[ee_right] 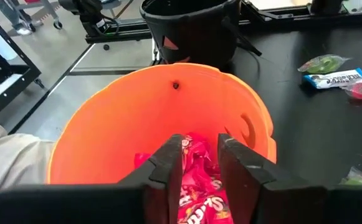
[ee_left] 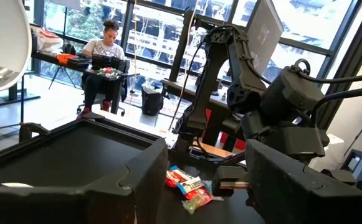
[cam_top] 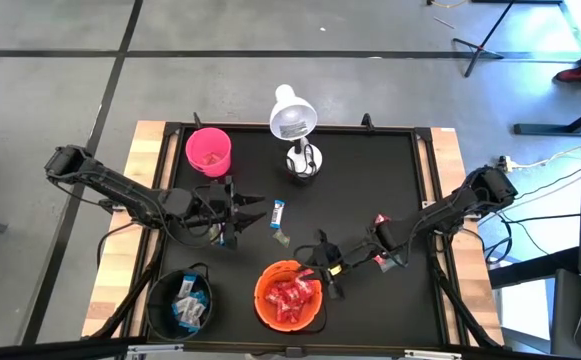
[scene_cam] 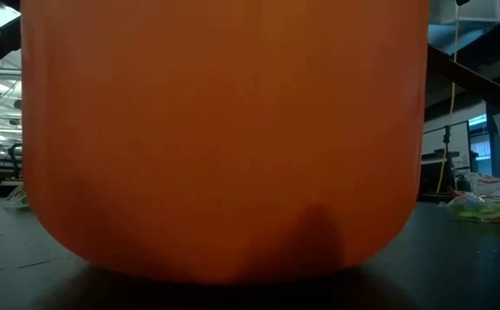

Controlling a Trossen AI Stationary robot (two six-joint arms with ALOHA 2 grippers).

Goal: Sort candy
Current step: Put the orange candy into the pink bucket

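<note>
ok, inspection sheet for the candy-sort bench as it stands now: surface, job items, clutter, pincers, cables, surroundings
Surface: black mat on a wooden table.
Job's things: red candy fills the orange bowl; blue-and-white candy lies in the black bowl; loose candy sits mid-mat, more near the right arm.
Clutter: pink cup and white desk lamp at the far edge.
Pincers: left pincer open, over the mat beside the loose candy; right pincer part open over the orange bowl, nothing seen between its fingers.
Cables: white cable off the table's right side.
Surroundings: seated person at a desk by the windows.
</note>
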